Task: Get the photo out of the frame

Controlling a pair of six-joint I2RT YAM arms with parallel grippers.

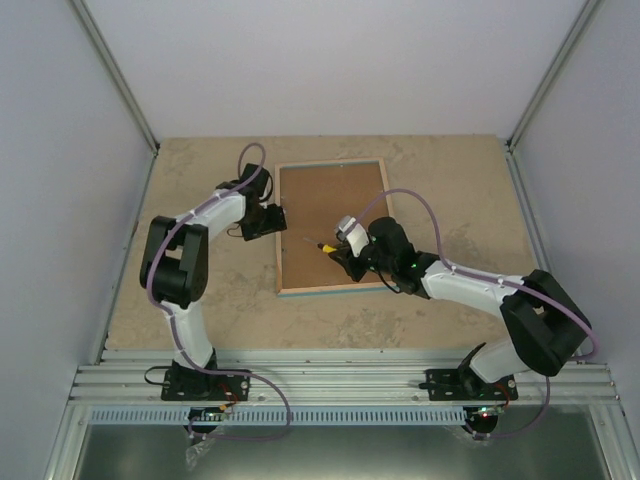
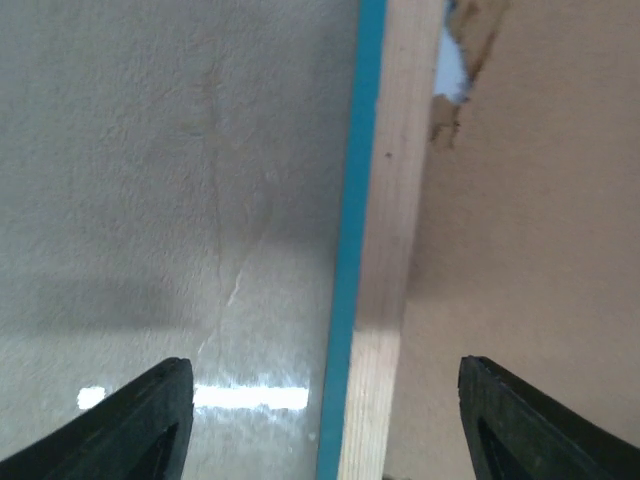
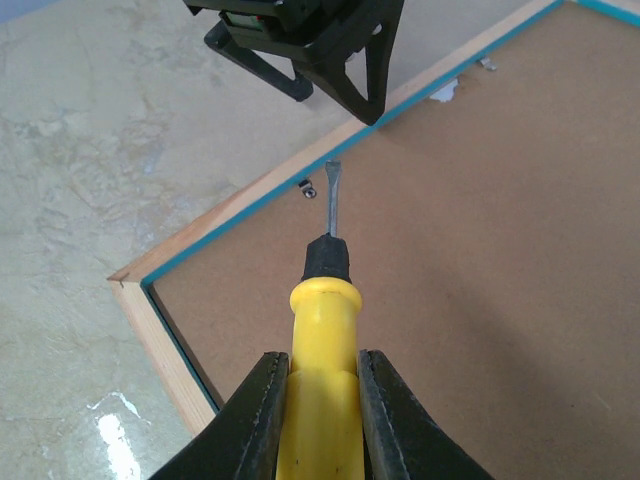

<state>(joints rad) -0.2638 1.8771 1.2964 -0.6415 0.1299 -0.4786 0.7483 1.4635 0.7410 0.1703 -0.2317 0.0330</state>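
Right tool clamps a yellow-handled screwdriver, blade tip beside a metal clip on the turquoise-edged wooden frame, lying brown fibreboard back up at picture centre on the beige worktop. Left tool gapes wide astride its left rim.

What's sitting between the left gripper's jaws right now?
The frame's side rim runs between the left gripper's open jaws, table on one side and brown backing on the other; the left wrist view shows it.

Both wrist views crop the frame; the screwdriver handle's end is cut off.
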